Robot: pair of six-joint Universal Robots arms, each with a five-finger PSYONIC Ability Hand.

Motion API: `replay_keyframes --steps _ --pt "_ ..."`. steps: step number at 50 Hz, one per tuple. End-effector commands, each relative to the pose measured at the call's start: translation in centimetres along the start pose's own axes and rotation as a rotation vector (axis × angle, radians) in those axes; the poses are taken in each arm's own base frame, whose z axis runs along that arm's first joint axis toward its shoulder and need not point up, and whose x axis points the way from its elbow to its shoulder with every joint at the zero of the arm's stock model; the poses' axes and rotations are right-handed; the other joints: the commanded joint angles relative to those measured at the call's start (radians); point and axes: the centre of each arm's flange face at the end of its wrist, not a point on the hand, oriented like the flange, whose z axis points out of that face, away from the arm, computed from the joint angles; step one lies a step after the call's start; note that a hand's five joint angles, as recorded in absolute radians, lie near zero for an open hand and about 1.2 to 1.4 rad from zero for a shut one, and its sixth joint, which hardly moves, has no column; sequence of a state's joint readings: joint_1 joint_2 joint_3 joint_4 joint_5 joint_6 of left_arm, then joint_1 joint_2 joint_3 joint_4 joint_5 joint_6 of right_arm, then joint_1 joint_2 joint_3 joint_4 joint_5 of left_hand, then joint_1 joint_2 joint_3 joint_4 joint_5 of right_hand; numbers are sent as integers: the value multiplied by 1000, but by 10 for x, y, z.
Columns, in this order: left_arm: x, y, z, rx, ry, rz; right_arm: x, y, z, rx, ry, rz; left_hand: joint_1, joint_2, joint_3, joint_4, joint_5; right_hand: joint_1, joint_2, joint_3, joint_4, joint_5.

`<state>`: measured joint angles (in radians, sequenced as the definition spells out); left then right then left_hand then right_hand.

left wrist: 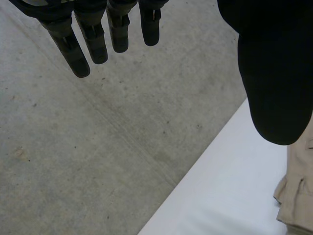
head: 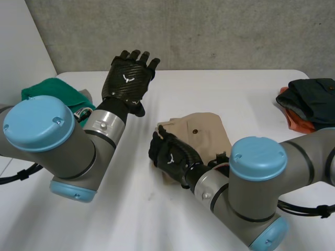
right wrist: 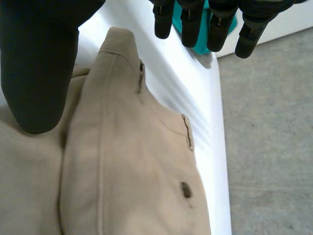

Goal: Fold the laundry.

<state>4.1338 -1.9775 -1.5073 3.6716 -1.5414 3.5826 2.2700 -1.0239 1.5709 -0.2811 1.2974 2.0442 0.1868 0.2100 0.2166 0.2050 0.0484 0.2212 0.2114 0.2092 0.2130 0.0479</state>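
Right arm [head: 259, 172], a grey tube with a round light-blue cap, ends in the black carbon-weave right hand [head: 170, 157] at the near edge of the folded tan trousers [head: 201, 133], fingers straight, gripping nothing. The trousers, matte twill with belt loops, lie on the white table [head: 220, 89]. Left of them the left hand [head: 128, 76] hovers, splayed and empty. Farther left lies a crumpled green cloth [head: 52, 89].

- No words, numbers or brand names can be read anywhere.
- The left hand [head: 129, 77] carries a small white emblem on its back, without letters.
- The right hand [head: 170, 157] carries a like emblem on its back.
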Motion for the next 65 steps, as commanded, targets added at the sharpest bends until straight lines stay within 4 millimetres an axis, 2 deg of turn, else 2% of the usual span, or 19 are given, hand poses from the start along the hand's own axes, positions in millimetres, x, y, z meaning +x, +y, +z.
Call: replay_keyframes --steps 1,3,4,6,11,16,21,26,31,33,37,40,43,46,50,54,56,61,65 --pt "-10 -27 17 87 -32 -97 112 -10 -38 121 281 576 -12 -35 -42 -30 -48 -47 -37 -35 -38 -48" --pt "-11 -35 22 110 -32 -138 124 -6 -41 128 310 690 -9 -32 -38 -27 -45 -47 -37 -35 -38 -48" --pt "-9 -37 22 113 -28 -149 139 3 -46 129 354 779 -9 -32 -38 -27 -45 -47 -37 -35 -38 -48" --pt "-4 -46 23 116 -3 -193 152 15 -54 103 390 837 -6 -29 -35 -24 -42 -47 -37 -35 -38 -48" --pt "29 -47 21 25 106 -262 175 63 -62 -78 455 928 0 -23 -30 -18 -36 -47 -37 -35 -38 -48" --pt "67 -33 16 -119 214 -287 168 83 -44 -172 408 989 9 -14 -21 -9 -27 -47 -37 -35 -38 -48" --pt "87 6 16 -283 235 -270 147 105 -24 -283 306 1075 15 -8 -15 -3 -21 -47 -37 -35 -38 -48" --pt "92 45 13 -448 187 -225 115 130 -7 -406 206 1178 24 1 -6 6 -12 -47 -37 -35 -38 -48" --pt "89 69 3 -592 203 -200 89 152 5 -495 151 1177 33 9 3 14 -4 -47 -37 -35 -38 -48" --pt "86 73 0 -627 206 -194 86 156 6 -511 146 1149 35 12 6 17 -1 -47 -37 -35 -38 -48" --pt "85 75 -7 -682 227 -190 96 158 0 -557 197 1008 47 24 17 29 11 -47 -37 -35 -38 -48" --pt "83 64 -8 -663 236 -196 107 153 -4 -550 231 948 39 15 9 20 2 -47 -37 -35 -38 -48" --pt "69 28 -2 -563 249 -230 120 139 -7 -501 285 866 0 -23 -29 -18 -36 -47 -37 -35 -38 -48" --pt "51 -13 9 -383 252 -274 134 94 -16 -369 355 776 -9 -32 -38 -27 -45 -47 -37 -35 -38 -48" --pt "24 -44 16 -226 220 -293 129 63 -25 -280 417 683 -11 -35 -41 -30 -48 -47 -37 -35 -38 -48" --pt "6 -66 18 -117 233 -306 104 53 -35 -266 421 592 -6 -29 -35 -24 -42 -47 -37 -35 -38 -48" --pt "4 -78 16 -67 299 -310 84 49 -39 -268 385 576 -6 -29 -35 -24 -42 -47 -37 -35 -38 -48" --pt "9 -88 8 -27 456 -337 30 35 -45 -272 250 605 -3 -26 -32 -21 -39 -47 -37 -35 -38 -48" --pt "17 -94 -10 -33 596 -374 2 50 -35 -295 222 663 3 -20 -27 -15 -33 -47 -37 -35 -38 -48"
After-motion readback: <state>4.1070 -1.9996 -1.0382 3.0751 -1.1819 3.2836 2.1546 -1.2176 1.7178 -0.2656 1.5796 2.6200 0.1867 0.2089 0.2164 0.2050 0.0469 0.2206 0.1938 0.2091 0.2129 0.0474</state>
